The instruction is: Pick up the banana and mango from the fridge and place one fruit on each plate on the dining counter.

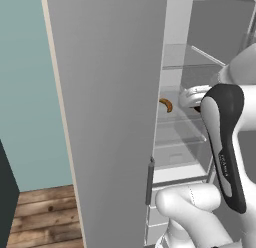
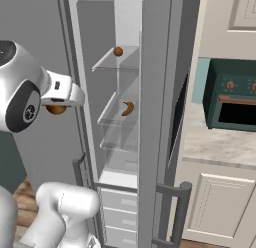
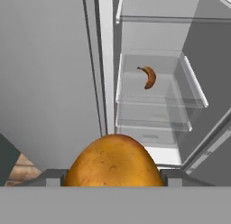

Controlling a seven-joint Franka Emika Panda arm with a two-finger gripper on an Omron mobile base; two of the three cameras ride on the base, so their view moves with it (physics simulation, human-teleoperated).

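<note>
Tall grey fridge [image 2: 150, 117] open, white interior and clear glass shelves exposed; flat grey door [image 1: 110, 117] closed on the left in the left base view, second door edge-on at centre of the right base view.

Pincer [image 3: 113, 175] closed around a roundish orange-brown mango [image 3: 113, 162], fruit wedged between the two dark fingertips [image 3: 173, 175] in the hand view. Same mango [image 2: 56, 109] seen in the right base view tucked under the white wrist, outside the fridge, left of the open compartment, clear of the shelves.

Curved brown-yellow banana [image 3: 149, 77] lying on a middle glass shelf [image 3: 158, 101] inside the fridge, toward its left side; seen also in the left base view [image 1: 166, 105] just past the door edge, and in the right base view [image 2: 128, 108].

Small round brown object [image 2: 118, 51] on the upper glass shelf, above the banana; kind unclear.

Teal oven [image 2: 232, 97] on a cream cabinet surface [image 2: 220, 142] to the right of the fridge. Wooden plank floor [image 1: 45, 217] and teal wall at far left.
</note>
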